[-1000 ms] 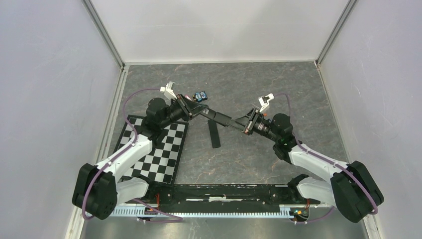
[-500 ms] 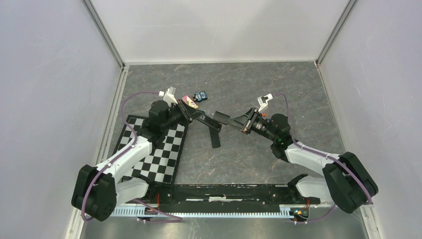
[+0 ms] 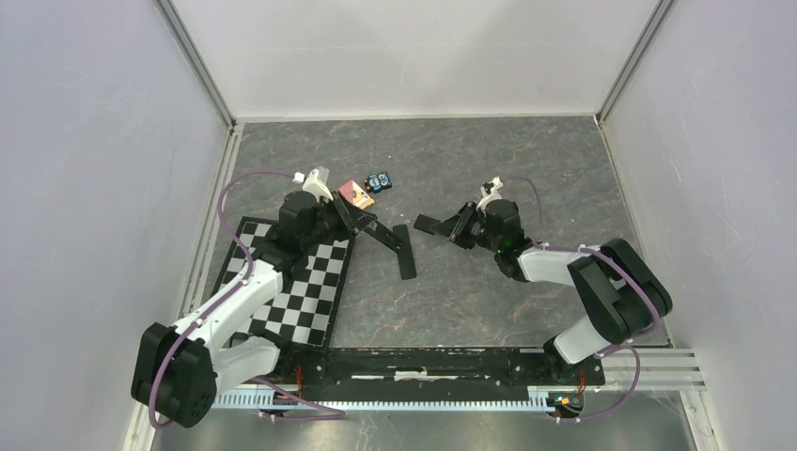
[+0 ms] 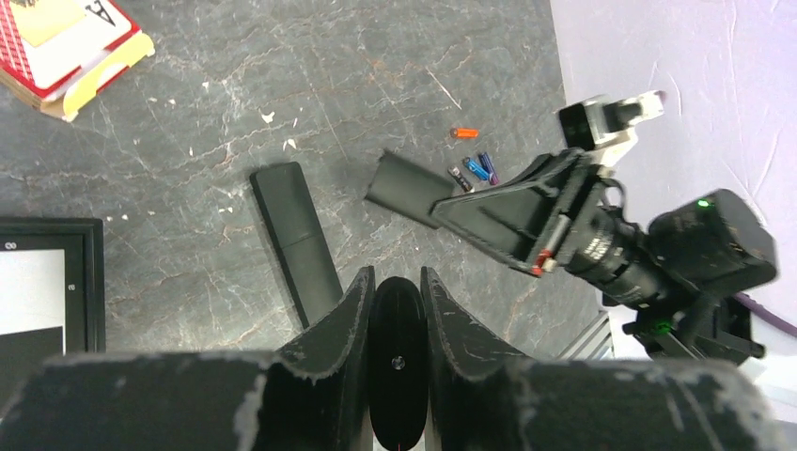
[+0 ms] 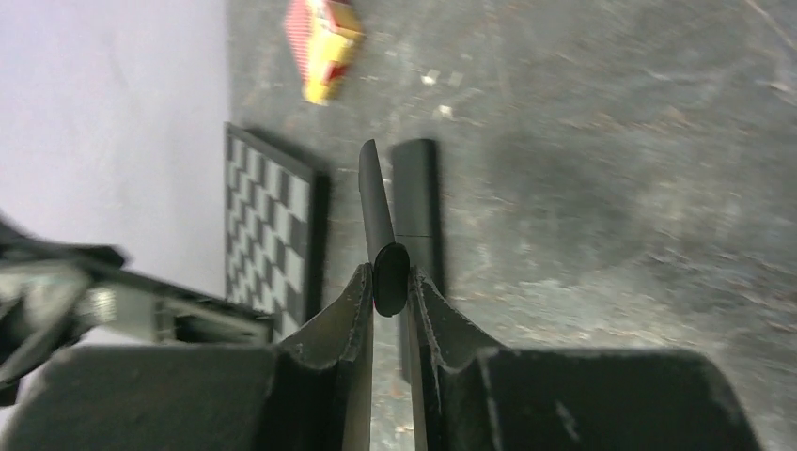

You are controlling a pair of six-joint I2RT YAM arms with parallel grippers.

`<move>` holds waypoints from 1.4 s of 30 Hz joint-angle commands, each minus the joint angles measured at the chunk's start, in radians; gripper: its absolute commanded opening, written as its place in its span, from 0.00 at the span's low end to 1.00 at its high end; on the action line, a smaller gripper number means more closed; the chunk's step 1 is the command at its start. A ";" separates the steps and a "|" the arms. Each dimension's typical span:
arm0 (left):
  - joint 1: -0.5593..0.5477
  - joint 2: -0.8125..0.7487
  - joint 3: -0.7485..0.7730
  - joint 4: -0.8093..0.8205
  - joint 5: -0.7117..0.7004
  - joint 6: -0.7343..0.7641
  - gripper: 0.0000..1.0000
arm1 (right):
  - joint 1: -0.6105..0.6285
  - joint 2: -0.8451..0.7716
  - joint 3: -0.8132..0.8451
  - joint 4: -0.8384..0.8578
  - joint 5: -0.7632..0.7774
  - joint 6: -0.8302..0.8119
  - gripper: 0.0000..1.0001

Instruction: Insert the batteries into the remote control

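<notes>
A grey stone-look table (image 3: 489, 160) carries a checkerboard (image 3: 305, 287) by the left arm. The left gripper (image 4: 395, 282) is clamped narrow on a black remote section (image 4: 396, 362) near the board's far corner. The right gripper (image 3: 449, 225) faces it, apart, pinching a shorter black section (image 3: 425, 224). Another black remote (image 3: 406, 258) lies flat on the table between them. A red card box (image 3: 354, 193) sits farther back. The batteries (image 4: 475, 165) lie loose on the table just beside the right gripper.
</notes>
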 commanded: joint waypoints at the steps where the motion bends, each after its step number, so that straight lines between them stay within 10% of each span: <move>1: 0.000 -0.029 0.055 0.017 0.003 0.091 0.02 | -0.018 0.062 0.020 -0.055 0.046 -0.039 0.00; 6: 0.000 -0.029 0.051 0.064 0.046 0.088 0.02 | -0.041 0.087 0.010 -0.059 0.020 -0.036 0.07; 13: 0.000 -0.026 0.116 -0.005 0.025 0.127 0.02 | -0.079 0.055 0.007 -0.148 -0.061 -0.070 0.58; 28: 0.000 0.011 0.214 0.000 0.363 0.214 0.02 | -0.158 -0.202 0.131 -0.399 -0.122 -0.599 0.65; 34: 0.000 0.027 0.273 -0.049 0.559 0.293 0.02 | -0.144 -0.281 0.083 0.025 -0.644 -0.509 0.87; 38: -0.003 0.029 0.282 -0.025 0.656 0.305 0.02 | -0.063 -0.359 0.019 0.352 -0.700 -0.306 0.98; 42: -0.010 0.045 0.297 -0.004 0.723 0.295 0.02 | 0.057 -0.341 0.057 0.310 -0.713 -0.336 0.98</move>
